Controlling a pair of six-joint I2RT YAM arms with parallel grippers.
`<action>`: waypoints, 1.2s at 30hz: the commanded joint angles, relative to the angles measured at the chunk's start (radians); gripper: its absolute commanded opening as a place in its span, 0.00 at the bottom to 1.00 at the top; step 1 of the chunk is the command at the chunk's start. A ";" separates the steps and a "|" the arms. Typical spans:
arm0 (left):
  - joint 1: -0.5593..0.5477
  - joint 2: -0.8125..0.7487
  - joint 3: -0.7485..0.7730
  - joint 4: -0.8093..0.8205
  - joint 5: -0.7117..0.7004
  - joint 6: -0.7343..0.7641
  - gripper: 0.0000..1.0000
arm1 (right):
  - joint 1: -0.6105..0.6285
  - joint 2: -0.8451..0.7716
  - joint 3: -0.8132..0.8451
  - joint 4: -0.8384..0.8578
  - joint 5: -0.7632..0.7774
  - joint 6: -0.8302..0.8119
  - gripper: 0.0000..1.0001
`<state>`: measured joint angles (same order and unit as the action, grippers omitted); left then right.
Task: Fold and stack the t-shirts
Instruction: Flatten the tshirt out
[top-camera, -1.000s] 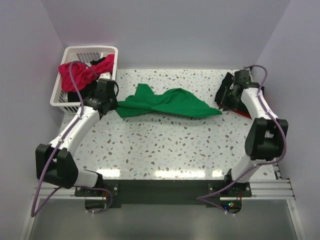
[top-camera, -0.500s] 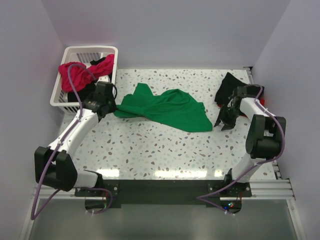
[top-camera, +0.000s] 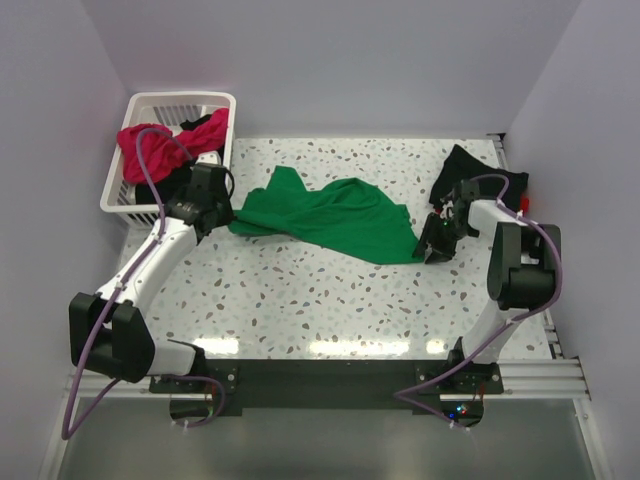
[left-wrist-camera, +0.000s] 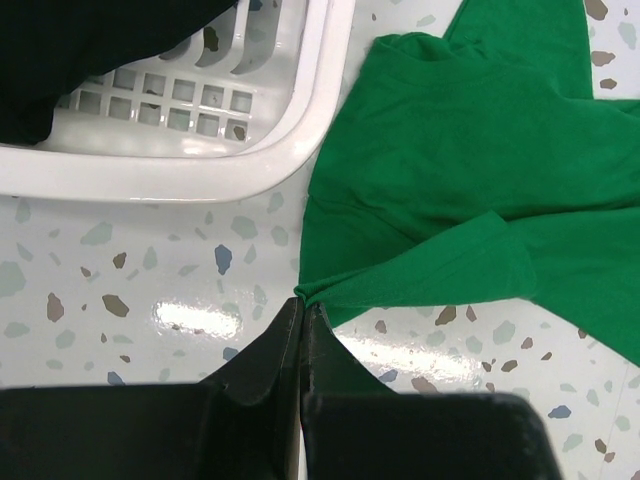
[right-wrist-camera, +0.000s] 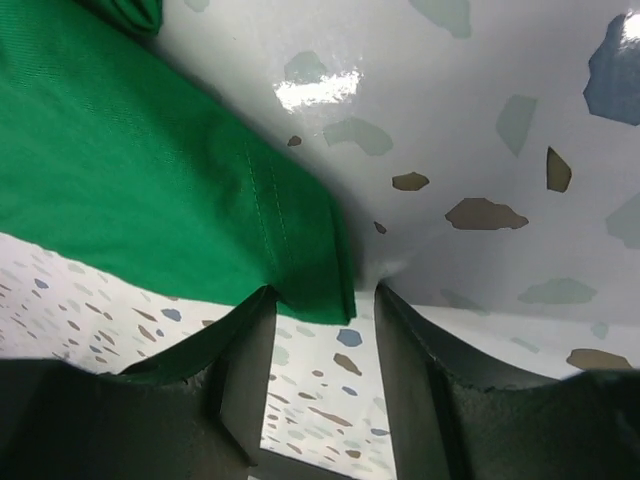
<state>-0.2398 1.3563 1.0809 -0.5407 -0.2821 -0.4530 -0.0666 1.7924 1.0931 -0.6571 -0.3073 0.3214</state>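
A bright green t-shirt (top-camera: 335, 215) lies crumpled across the middle of the speckled table. My left gripper (top-camera: 222, 222) is shut on its left edge; in the left wrist view the fingertips pinch a fold of the green cloth (left-wrist-camera: 303, 297). My right gripper (top-camera: 432, 247) is open at the shirt's right corner. In the right wrist view the hemmed green corner (right-wrist-camera: 310, 270) lies between the open fingers (right-wrist-camera: 245, 340). A black shirt (top-camera: 462, 172) lies at the far right with a bit of red beside it. Red and black shirts (top-camera: 150, 150) fill the basket.
A white slatted basket (top-camera: 120, 185) stands at the far left corner, close to my left gripper; its rim shows in the left wrist view (left-wrist-camera: 250, 170). Walls close in the table on the left, back and right.
My right gripper came down from the black shirt at the far right to the green shirt's right corner. The green shirt's right side dropped and spread lower. My left gripper barely moved.
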 joint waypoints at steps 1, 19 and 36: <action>0.007 -0.010 0.004 0.025 -0.003 -0.004 0.00 | 0.010 0.013 0.007 0.048 -0.049 0.010 0.47; 0.007 0.024 0.010 -0.008 -0.097 0.020 0.00 | 0.001 -0.232 0.191 -0.318 0.039 -0.053 0.10; 0.007 0.052 -0.001 0.033 -0.016 0.039 0.00 | -0.027 -0.195 -0.015 -0.171 -0.053 -0.018 0.55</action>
<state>-0.2394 1.3994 1.0809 -0.5438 -0.3172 -0.4259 -0.1398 1.5990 1.1172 -0.8639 -0.3229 0.2977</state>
